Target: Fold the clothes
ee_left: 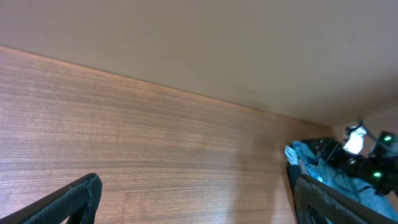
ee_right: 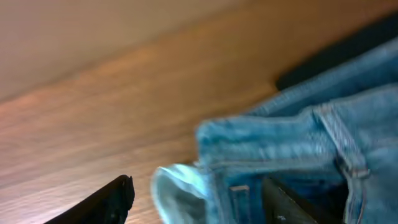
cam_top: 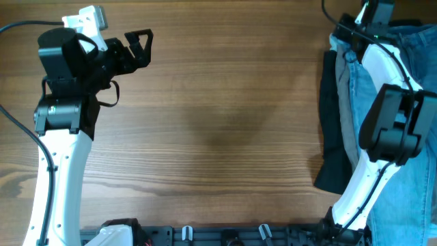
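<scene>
The light-blue jeans [cam_top: 414,198] lie in a pile at the table's right edge, on top of grey-khaki trousers [cam_top: 345,116] and a black garment [cam_top: 332,147]. My right gripper [cam_top: 349,31] is at the far end of the pile. In the right wrist view it [ee_right: 199,200] is open, with the jeans' waistband [ee_right: 280,143] bunched between its fingers; the black garment [ee_right: 339,56] shows behind. My left gripper [cam_top: 145,48] is open and empty at the far left, above bare wood. In the left wrist view its fingers [ee_left: 199,205] frame bare table, with the jeans [ee_left: 311,158] far off.
The wooden table [cam_top: 225,123] stretches between the two arms. The right arm's white links [cam_top: 382,75] cross over the clothes pile. A black rail with clips [cam_top: 225,236] runs along the near edge. Cables hang by both arm bases.
</scene>
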